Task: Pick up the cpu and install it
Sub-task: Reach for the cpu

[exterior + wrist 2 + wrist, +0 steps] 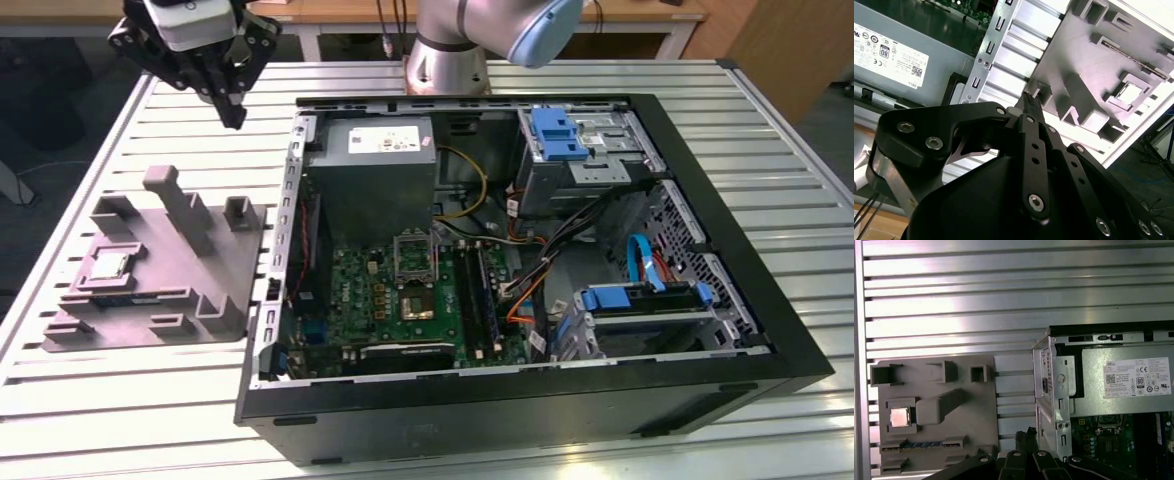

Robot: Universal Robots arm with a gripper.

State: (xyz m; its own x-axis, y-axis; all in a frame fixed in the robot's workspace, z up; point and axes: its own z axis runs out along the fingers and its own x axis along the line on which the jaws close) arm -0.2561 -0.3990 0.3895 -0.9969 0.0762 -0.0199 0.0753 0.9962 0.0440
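The cpu, a small silvery square chip, lies flat in a recess of the grey moulded tray on the exterior view's left. Both wrist views show the cpu untouched. My gripper hangs high above the table's far left corner, well away from the chip, between the tray and the case. Its black fingers meet at the tips and hold nothing; the gripper points down at the gap beside the case wall. The dark socket sits on the green motherboard inside the open case.
The open black computer case fills the slatted table's middle and the exterior view's right. It holds a grey power supply, blue drive brackets and loose cables. Upright posts rise from the tray.
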